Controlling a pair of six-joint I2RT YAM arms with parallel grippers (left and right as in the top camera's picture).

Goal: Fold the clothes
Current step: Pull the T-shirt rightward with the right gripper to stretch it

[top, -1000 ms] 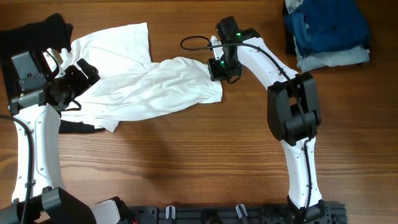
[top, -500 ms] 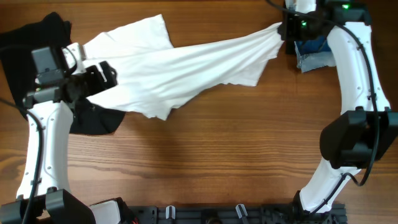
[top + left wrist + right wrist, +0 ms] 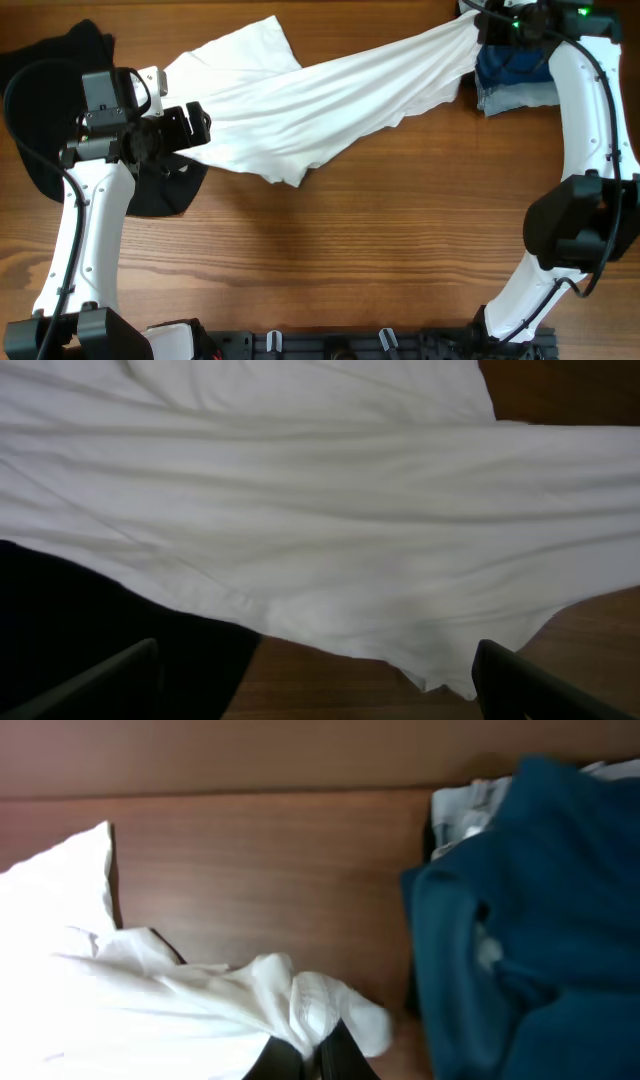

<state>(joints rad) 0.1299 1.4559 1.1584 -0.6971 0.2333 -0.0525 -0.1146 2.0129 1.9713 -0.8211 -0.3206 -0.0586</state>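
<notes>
Right pincer [image 3: 474, 28], in the overhead view, is pinching one end of the white T-shirt [image 3: 320, 100] at the far right corner of the table [image 3: 350, 250]. It is just beside a dark blue garment [image 3: 512, 62] that is lying on a pale blue folded one [image 3: 520, 97]. The shirt is stretching in a long band from there toward the left pincer [image 3: 192, 125], which is hovering near the shirt's left part, beside a black cloth [image 3: 50, 70].

In the left wrist view, the fingers [image 3: 105, 685] of the left pincer are standing spread wide, with nothing between them. The white T-shirt [image 3: 300, 510] is filling most of the picture, its hem lying partly on the black cloth [image 3: 90, 630] and partly on the wood.

In the right wrist view, the right pincer [image 3: 320, 1058] is pressing its jaws together on a small bunch of the shirt.

I am judging the fabric as thin, light, soft and wrinkly, so it is likely sagging and bunching wherever it is not held. A firm pinch on the free hem or a corner seems the best place for the left pincer.
</notes>
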